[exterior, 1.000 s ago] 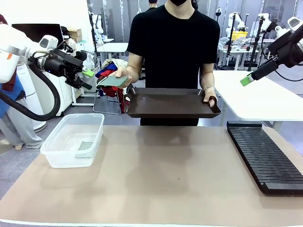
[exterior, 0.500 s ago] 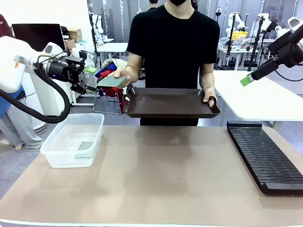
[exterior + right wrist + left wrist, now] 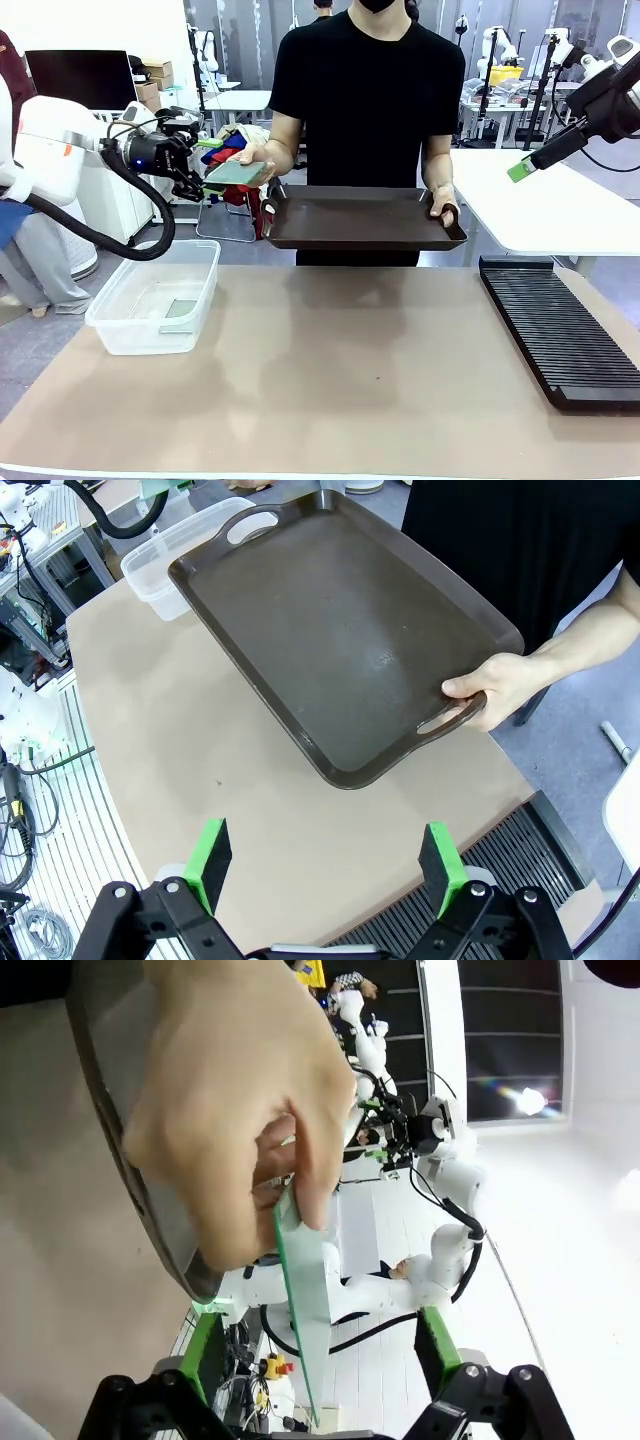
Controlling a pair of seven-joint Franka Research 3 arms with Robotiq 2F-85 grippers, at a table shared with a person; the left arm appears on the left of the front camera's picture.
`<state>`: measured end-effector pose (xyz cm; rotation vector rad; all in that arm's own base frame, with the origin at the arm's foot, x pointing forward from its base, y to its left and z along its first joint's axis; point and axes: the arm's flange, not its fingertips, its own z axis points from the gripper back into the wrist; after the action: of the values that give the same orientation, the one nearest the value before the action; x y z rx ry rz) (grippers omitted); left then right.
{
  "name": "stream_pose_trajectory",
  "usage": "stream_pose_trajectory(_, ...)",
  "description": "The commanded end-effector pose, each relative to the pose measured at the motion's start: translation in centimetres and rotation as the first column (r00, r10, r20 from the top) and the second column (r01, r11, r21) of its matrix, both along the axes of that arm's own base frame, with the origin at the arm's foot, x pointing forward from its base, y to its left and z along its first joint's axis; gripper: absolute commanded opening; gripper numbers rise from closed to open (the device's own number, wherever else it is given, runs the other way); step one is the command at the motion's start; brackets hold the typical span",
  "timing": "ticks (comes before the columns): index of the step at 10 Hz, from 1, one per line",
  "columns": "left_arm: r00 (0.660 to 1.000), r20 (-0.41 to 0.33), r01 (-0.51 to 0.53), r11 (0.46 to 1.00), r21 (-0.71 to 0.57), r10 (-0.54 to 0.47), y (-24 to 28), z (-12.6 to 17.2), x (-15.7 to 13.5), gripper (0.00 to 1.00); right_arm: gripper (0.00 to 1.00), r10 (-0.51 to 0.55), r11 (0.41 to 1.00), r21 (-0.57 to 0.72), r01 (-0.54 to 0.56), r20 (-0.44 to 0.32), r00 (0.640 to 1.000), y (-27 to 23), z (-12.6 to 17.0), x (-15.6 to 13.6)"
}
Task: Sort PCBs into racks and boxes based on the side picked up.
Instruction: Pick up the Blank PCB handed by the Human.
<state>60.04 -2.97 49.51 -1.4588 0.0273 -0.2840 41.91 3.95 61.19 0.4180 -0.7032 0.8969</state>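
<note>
Person offering a PCB to the left gripper

The PCB [image 3: 238, 172] is lying in the person's hand [image 3: 262, 155], just beside the brown tray [image 3: 360, 222] they are holding. The left gripper [image 3: 210, 166] is straddling the board's edge with its fingers spread, not pinching it. Another PCB [image 3: 181, 307] is resting in the clear box [image 3: 105, 318]. The right gripper [image 3: 325, 865] is hanging spread and empty, above the black rack [image 3: 560, 330].
</note>
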Motion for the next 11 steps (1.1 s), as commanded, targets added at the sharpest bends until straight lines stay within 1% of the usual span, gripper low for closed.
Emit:
stream_pose_trajectory(1,0.999,-0.014,0.043,0.998,-0.036,-0.044,-0.61,0.16,0.64,1.00,1.00,0.012,1.000,0.015,-0.012,0.000,1.000,0.05,-0.08,-0.01)
stream_pose_trajectory(3,0.998,0.006,0.069,0.997,-0.038,-0.068,-0.89,0.22,0.35,1.00,1.00,0.012,1.000,0.015,-0.012,0.000,1.000,0.05,-0.08,-0.01)
stream_pose_trajectory(4,0.996,0.013,0.088,0.996,-0.022,-0.088,-1.00,0.11,0.27,0.44,1.00,0.012,1.000,0.015,-0.012,0.000,1.000,0.05,-0.08,-0.01)
stream_pose_trajectory(5,0.996,0.014,0.092,0.996,-0.021,-0.092,-0.96,0.12,0.26,0.44,1.00,0.012,1.000,0.015,-0.012,0.000,1.000,0.05,-0.08,-0.01)
stream_pose_trajectory(6,0.996,0.015,0.089,0.996,-0.020,-0.088,-0.59,0.29,0.24,0.00,1.00,0.012,1.000,0.015,-0.012,0.000,1.000,0.05,-0.08,-0.01)
stream_pose_trajectory(7,0.996,0.013,0.088,0.996,-0.021,-0.088,-0.61,0.37,0.13,0.38,1.00,0.012,1.000,0.015,-0.012,0.000,1.000,0.05,-0.08,-0.01)
stream_pose_trajectory(8,0.996,0.007,0.090,0.996,-0.025,-0.090,-0.56,0.38,0.10,0.00,1.00,0.012,1.000,0.015,-0.012,0.000,1.000,0.05,-0.08,-0.01)
stream_pose_trajectory(11,0.994,-0.006,0.106,0.994,-0.029,-0.106,-0.55,0.29,0.16,0.00,1.00,0.012,1.000,0.015,-0.012,0.000,1.000,0.05,-0.08,-0.01)
